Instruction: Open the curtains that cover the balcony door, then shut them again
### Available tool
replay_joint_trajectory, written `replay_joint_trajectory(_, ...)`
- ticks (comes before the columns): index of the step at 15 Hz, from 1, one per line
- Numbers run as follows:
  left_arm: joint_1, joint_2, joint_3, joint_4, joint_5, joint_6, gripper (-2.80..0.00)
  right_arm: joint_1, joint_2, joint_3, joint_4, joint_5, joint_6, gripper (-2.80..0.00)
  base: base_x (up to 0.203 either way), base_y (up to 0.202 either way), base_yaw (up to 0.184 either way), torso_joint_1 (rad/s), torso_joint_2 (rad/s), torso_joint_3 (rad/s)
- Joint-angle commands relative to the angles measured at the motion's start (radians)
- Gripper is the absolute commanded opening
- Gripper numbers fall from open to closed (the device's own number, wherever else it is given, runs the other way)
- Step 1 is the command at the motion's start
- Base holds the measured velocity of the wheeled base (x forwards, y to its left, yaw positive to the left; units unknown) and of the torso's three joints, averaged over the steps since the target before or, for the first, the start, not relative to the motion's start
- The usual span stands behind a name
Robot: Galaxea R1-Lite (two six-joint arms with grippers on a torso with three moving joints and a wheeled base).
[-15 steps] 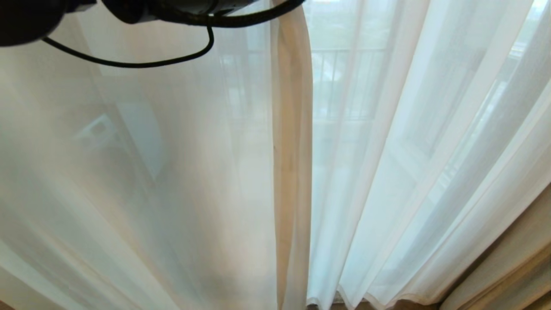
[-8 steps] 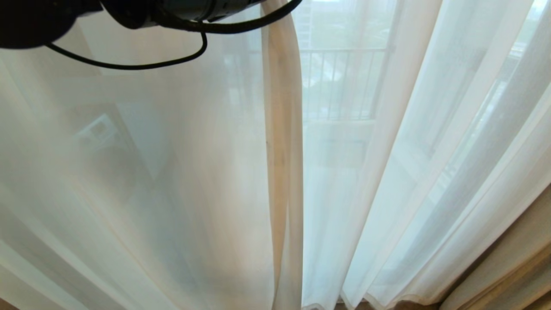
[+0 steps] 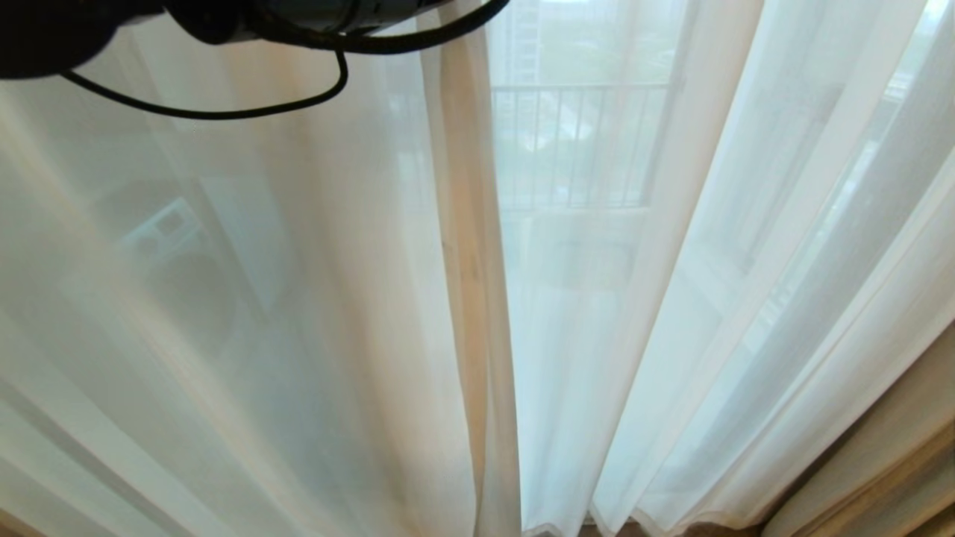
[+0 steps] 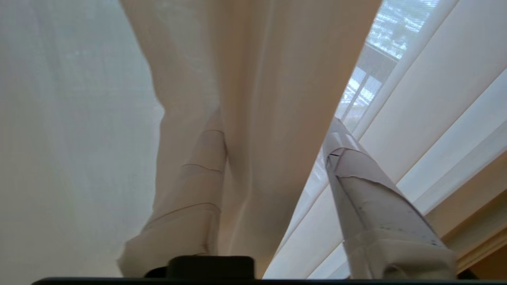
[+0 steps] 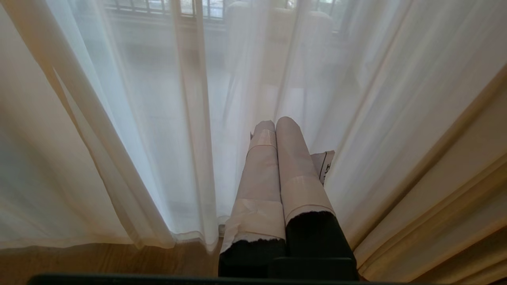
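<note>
Curtains: the sheer white curtains [image 3: 671,298] hang full length across the glass, the two panels meeting at a thicker folded edge [image 3: 466,283] near the middle of the head view.
Folded edge and jaws: in the left wrist view this fold [image 4: 253,118] runs between the two taped fingers, draping over one of them and hanging apart from the other.
Left gripper: the left gripper [image 4: 273,134] is raised high at the curtain seam; its jaws stand apart and are not clamped on the cloth.
Right gripper: the right gripper [image 5: 277,122] hangs low near the floor in front of the curtain hem [image 5: 190,237], fingers pressed together, holding nothing.
Balcony door: the balcony door [image 3: 574,149] shows only dimly through the cloth beyond the jaws, with a railing [image 3: 582,89] outside it.
Beside: tan drapes [image 3: 895,462] hang to the far side of the right gripper.
Progress: the curtains cover the door, with no clear gap between panels. Whether this is before opening or after closing again, I cannot tell; judging by the fold at the seam shifting left, opening looks just started.
</note>
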Motion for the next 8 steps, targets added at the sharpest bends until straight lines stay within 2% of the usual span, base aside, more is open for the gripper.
replay_joint_trajectory(1, 0.018, -0.038, 0.003, 0.011, 0.005, -0.004, 0.0, 0.0, 0.001, 0.0, 0.0, 0.001, -0.001, -2.8, 0.0, 0.0, 0.0, 0.0, 0.0, 0.0)
replay_joint_trajectory(4, 0.021, -0.094, 0.041, 0.047, 0.062, -0.001, 0.0, 0.0, 0.001, 0.0, 0.0, 0.001, -0.001, -2.8, 0.0, 0.0, 0.0, 0.0, 0.0, 0.0)
replay_joint_trajectory(8, 0.048, -0.237, 0.223, 0.071, 0.1, 0.002, 0.0, 0.0, 0.001, 0.0, 0.0, 0.001, -0.001, -2.8, 0.0, 0.0, 0.0, 0.0, 0.0, 0.0)
